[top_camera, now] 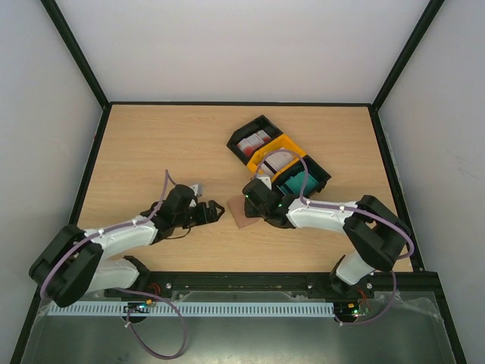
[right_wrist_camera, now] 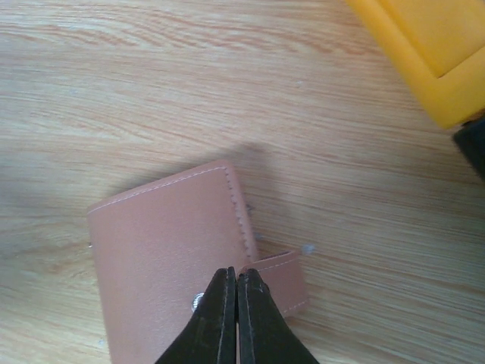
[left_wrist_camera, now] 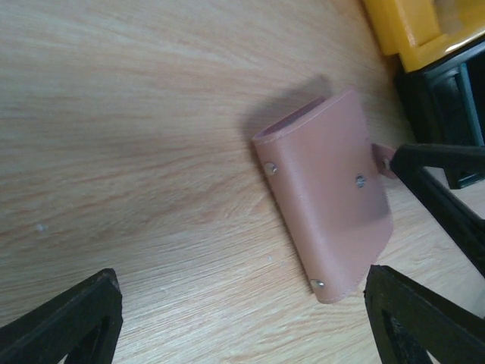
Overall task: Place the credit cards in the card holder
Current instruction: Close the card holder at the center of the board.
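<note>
Closest to the lens, your right gripper [right_wrist_camera: 233, 274] is pressing its jaws together on the holder [right_wrist_camera: 163, 250], right at the strap [right_wrist_camera: 282, 279] beside the snap [left_wrist_camera: 361, 180]. Both wrist views are suggesting that it is pinching the strap's edge, probably so that you can peel the flap open. The holder is lying closed on the table [top_camera: 151, 152], just in front of the trays [top_camera: 261, 123].

Your left gripper [left_wrist_camera: 241, 279] is hovering on the holder's opposite side with its jaws spread wide, touching nothing. It is looking as if you are posting it there to pin the body down while the right one is pulling on the strap. Without that, I am guessing the whole holder is going to lift or slide, since it is looking light.

The cards [top_camera: 278, 161] are sitting beyond the holder in the trays: red-and-white ones furthest from it, whitish ones in the yellow middle tray, teal ones nearest it. None is in the holder yet, so I am judging that you are working on the opening step, with all the loading waiting.
</note>
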Tool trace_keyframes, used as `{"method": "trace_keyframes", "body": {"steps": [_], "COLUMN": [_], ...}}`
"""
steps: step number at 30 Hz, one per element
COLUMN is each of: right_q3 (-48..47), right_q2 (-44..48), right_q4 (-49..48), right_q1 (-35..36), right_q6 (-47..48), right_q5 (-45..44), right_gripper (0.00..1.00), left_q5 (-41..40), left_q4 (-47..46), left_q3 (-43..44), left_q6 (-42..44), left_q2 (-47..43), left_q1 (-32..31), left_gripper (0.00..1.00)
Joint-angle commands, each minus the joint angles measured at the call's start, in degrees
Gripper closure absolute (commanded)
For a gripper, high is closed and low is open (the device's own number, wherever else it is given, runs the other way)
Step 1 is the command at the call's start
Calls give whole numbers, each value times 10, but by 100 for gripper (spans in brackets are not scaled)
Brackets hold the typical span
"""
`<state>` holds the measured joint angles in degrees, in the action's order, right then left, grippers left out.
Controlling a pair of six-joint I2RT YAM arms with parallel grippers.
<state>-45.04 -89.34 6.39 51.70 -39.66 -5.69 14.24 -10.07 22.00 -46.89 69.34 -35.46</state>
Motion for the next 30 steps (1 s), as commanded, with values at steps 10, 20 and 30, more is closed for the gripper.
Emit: {"method": "trace_keyframes", "body": {"steps": [10, 20, 30], "right_q3": [37, 33, 25], "right_q2": [7, 2, -14], "right_q4": [-97, -100, -90], "right_q1": [-2, -1, -2], "right_q6": [-16, -16, -9], "right_q5": [85, 106, 133], "right_gripper": [98, 98, 98], "left_q5": [-24, 12, -5], "left_q4": [-37, -74, -68], "left_q3": [54, 73, 79], "left_q6": [-4, -9, -13], "left_q2": [135, 207, 232], "left_q1": [-15, -17, -22], "left_gripper": [34, 50, 63]}}
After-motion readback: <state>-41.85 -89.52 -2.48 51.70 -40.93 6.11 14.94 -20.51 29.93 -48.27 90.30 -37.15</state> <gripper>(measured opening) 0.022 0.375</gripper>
